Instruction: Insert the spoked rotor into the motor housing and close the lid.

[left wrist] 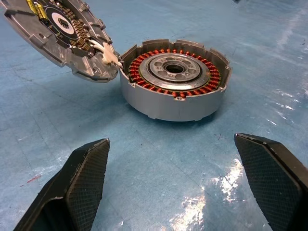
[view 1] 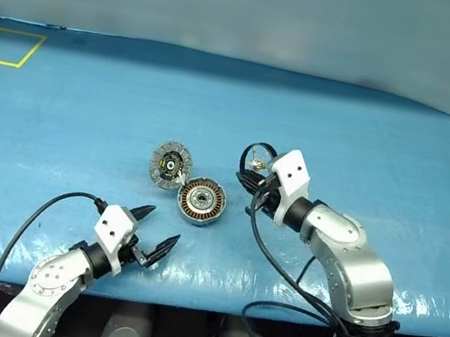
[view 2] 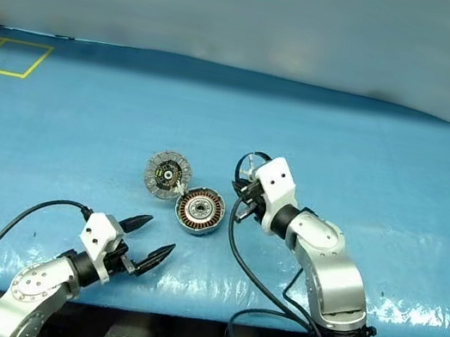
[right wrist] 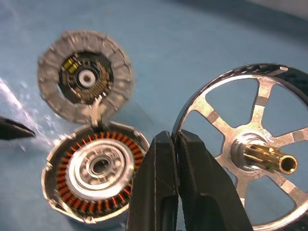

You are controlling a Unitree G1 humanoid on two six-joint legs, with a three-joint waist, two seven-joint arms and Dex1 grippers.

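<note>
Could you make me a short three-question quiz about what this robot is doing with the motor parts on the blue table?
1. True or false: the lid is shut over the motor housing.
2. Which pincer holds the spoked rotor? A) left B) right C) neither
3. Fill in: the left pincer hovers near the housing with its fingers ____.

Key
1. False. The lid lies swung open on the table, joined at the housing's edge, so the copper windings show.
2. B. The right pincer is clamped on the rotor's rim, above and beside the housing.
3. Open, and holding nothing.
</note>
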